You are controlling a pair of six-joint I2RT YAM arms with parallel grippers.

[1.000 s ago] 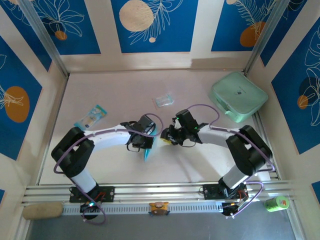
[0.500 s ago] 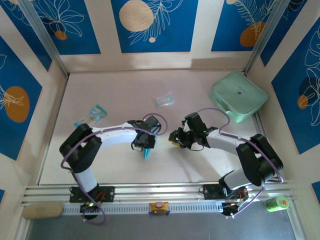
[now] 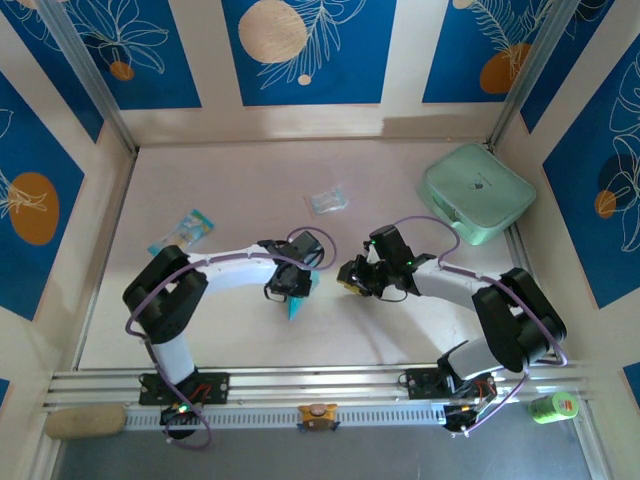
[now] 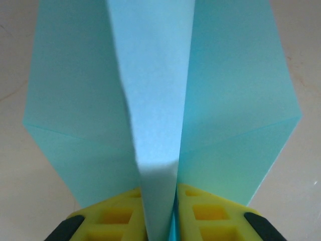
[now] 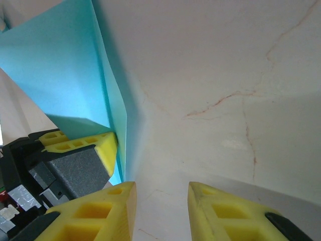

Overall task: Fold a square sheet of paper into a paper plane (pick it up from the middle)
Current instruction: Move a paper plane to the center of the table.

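The paper plane has its centre fold pinched between the fingers of the left gripper, while the right gripper sits just beside it, fingers parted and empty.

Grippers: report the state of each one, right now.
Left gripper: closed on the paper plane, pinching its centre fold.
Right gripper: open, nothing between its fingers; the paper stands just beside it.
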